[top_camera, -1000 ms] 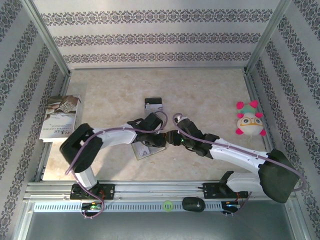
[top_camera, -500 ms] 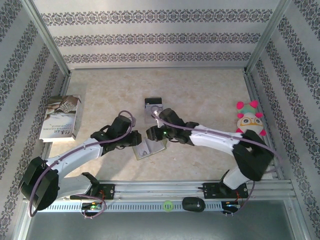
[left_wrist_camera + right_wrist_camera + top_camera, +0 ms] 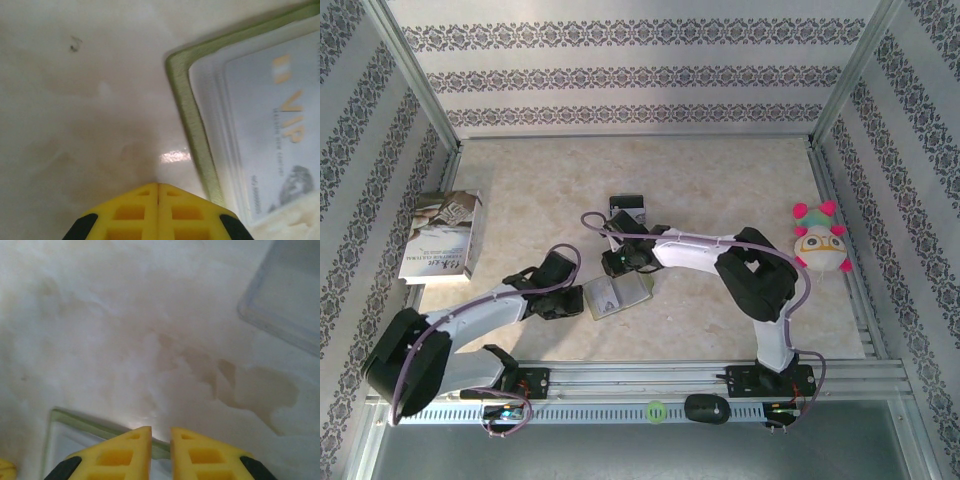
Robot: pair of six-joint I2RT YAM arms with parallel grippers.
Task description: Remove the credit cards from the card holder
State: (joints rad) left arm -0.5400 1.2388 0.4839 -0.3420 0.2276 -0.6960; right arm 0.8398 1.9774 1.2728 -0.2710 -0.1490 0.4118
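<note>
card holder [image 3: 620, 293] lying open | left jaws shut | right jaws narrowly apart, seemingly empty

The table [image 3: 720, 170] bears a card holder [image 3: 617, 293], credit card [image 3: 626, 207], booklet [image 3: 442, 235] and plush toy [image 3: 820, 240].

The holder [image 3: 617, 293] is laid open and flat on the table [image 3: 720, 180]. Its olive-tan edge is seen framing pale, glossy clear pockets. One corner of it is found just ahead and to the right of the left pincer [image 3: 158, 192], close beside the tips. A pale grey-white VIP card [image 3: 280, 130] with gold lettering is held inside the clear pocket there. Another edge of the holder is placed right at the tips of the right pincer [image 3: 161, 437]. A loose card [image 3: 627, 207] is laid flat beyond that pincer, apart from the holder, with a black band across its far end.
</note>
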